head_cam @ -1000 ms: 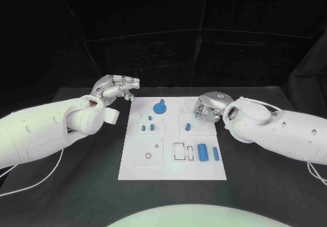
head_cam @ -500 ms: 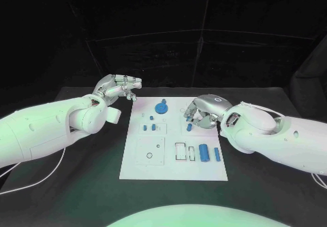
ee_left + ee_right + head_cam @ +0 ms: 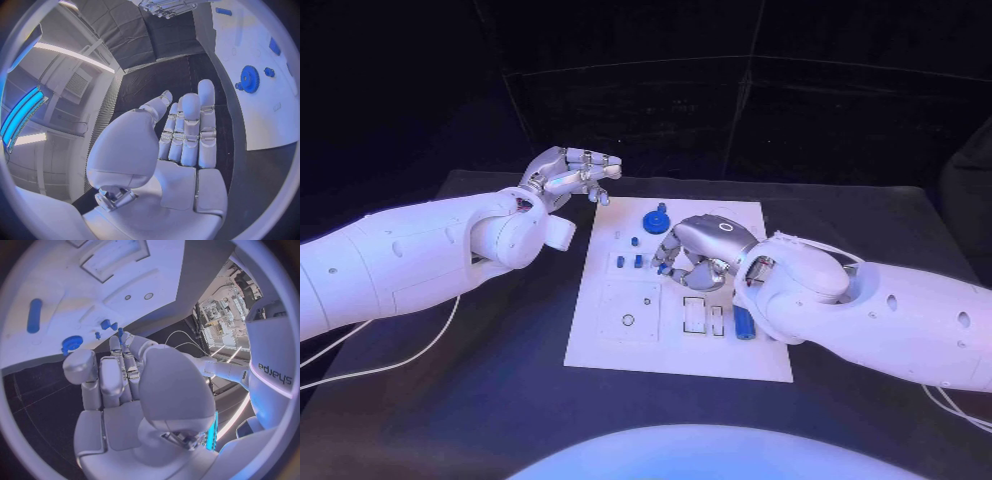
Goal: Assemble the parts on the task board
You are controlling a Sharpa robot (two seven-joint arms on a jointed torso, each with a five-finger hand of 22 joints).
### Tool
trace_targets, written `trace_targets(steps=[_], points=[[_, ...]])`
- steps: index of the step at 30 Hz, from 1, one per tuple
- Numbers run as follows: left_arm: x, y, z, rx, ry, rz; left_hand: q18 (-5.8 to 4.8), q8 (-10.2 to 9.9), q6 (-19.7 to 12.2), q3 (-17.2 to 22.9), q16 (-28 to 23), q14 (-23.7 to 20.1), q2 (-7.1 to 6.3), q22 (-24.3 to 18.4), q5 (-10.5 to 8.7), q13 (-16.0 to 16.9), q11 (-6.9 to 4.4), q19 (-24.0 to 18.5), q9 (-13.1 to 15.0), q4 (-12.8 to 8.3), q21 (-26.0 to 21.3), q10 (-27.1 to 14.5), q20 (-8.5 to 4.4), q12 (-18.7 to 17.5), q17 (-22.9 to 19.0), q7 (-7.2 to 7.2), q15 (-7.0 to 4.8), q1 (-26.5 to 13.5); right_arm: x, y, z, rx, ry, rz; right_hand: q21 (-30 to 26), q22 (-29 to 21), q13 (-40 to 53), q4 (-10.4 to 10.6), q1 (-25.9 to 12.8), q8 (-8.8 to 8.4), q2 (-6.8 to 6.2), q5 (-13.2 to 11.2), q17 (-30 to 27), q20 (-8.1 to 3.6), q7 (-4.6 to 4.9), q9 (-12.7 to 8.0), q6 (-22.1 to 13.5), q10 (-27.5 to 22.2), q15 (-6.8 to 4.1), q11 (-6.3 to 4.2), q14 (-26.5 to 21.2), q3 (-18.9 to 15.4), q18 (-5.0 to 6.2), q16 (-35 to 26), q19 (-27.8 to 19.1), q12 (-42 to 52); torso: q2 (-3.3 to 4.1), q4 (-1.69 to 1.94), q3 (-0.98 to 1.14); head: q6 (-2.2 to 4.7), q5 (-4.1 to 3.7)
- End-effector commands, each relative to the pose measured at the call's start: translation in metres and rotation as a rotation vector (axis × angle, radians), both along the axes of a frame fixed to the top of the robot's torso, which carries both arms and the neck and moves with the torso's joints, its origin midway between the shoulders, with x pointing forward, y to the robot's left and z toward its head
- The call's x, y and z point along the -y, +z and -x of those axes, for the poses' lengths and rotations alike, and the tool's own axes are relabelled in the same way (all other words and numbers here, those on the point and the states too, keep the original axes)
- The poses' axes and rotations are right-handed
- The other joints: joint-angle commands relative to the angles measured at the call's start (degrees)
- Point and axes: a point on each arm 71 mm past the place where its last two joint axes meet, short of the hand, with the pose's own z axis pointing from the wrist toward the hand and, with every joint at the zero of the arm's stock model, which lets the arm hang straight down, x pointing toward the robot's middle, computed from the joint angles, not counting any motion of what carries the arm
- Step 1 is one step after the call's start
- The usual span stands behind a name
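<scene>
From the head view, the task board [image 3: 678, 345] is lying mid-desk [image 3: 473, 400], with blue parts [image 3: 743, 322] lying loose beside unfilled recesses, so assembly is looking barely begun; the right hand [image 3: 692, 255] is hovering over the board's middle, fingers curling down and hiding what lies beneath; it is grasping a small blue part. In the left wrist view, the left hand [image 3: 181, 135] is hovering released, fingers straight, beside the board; a blue gear [image 3: 250, 79] is sitting at the board's far end.
</scene>
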Motion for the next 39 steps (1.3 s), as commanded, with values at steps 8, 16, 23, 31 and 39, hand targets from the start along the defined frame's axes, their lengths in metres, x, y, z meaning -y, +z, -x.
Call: trace_targets(steps=[8,16,23,31,39], points=[[0.003,0.003,0.0,0.009,-0.017,0.015,0.72,0.19,-0.24,-0.27,-0.19,-0.29,0.24,-0.07,0.13,0.08,0.08,0.17,-0.05,-0.21,-0.28,-0.51,-0.36,0.21,-0.07,0.14,-0.02,0.15,-0.019,-0.023,0.001,-0.037,0.063,0.035,0.45,0.12,0.03,-0.03,-0.63,-0.44,0.07,0.3,0.11,0.06,0.07,0.06,0.25,0.0,-0.24,0.27,2.01,0.39,-0.57,0.39,0.28,-0.47,0.0,0.0,0.09,-0.41,1.03],[0.005,0.003,-0.001,0.008,-0.023,0.017,0.72,0.19,-0.24,-0.27,-0.19,-0.29,0.24,-0.07,0.13,0.08,0.08,0.17,-0.05,-0.21,-0.28,-0.51,-0.36,0.21,-0.07,0.14,-0.02,0.15,-0.027,-0.031,0.0,-0.054,0.076,0.055,0.53,0.23,0.02,-0.07,-0.71,-0.49,0.1,0.41,0.11,0.05,0.12,0.05,0.2,-0.04,-0.21,0.31,2.02,0.45,-0.59,0.45,0.31,-0.55,0.06,-0.05,0.17,-0.7,1.03],[0.003,0.002,-0.001,0.007,-0.016,0.013,0.7,0.12,-0.4,-0.4,-0.19,-0.39,0.29,-0.14,0.13,0.08,0.16,0.17,-0.08,-0.2,-0.38,-0.74,-0.33,0.3,-0.17,0.23,0.03,0.07,-0.028,-0.039,0.001,-0.071,0.081,0.083,0.51,0.19,0.02,-0.08,-0.76,-0.52,0.11,0.46,0.1,0.05,0.15,0.04,0.17,-0.07,-0.2,0.33,2.02,0.46,-0.59,0.46,0.29,-0.59,0.02,-0.06,0.14,-1.02,1.31],[0.002,0.002,-0.002,0.006,-0.011,0.011,0.68,-0.01,-0.73,-0.58,-0.12,-0.47,0.33,-0.25,0.13,0.06,0.29,0.19,-0.12,-0.25,-0.51,-1.18,-0.28,0.4,-0.25,0.36,0.12,0.03,-0.028,-0.044,0.001,-0.08,0.08,0.098,0.52,0.18,0.02,-0.11,-0.8,-0.57,0.14,0.54,-0.02,0.05,0.18,0.03,0.11,-0.11,-0.18,0.36,2.0,0.51,-0.59,0.41,0.27,-0.65,0.02,-0.09,0.17,-1.11,1.44],[0.001,0.002,-0.002,0.005,-0.01,0.01,0.68,-0.03,-0.77,-0.6,-0.09,-0.48,0.33,-0.27,0.14,0.06,0.3,0.19,-0.13,-0.25,-0.53,-1.24,-0.27,0.42,-0.24,0.38,0.13,0.03,-0.026,-0.045,0.0,-0.079,0.078,0.103,0.54,0.21,0.02,-0.14,-0.82,-0.59,0.17,0.58,0.01,0.06,0.19,0.03,0.1,-0.12,-0.17,0.37,2.0,0.53,-0.59,0.45,0.28,-0.67,-0.02,-0.11,0.13,-0.97,1.37]])
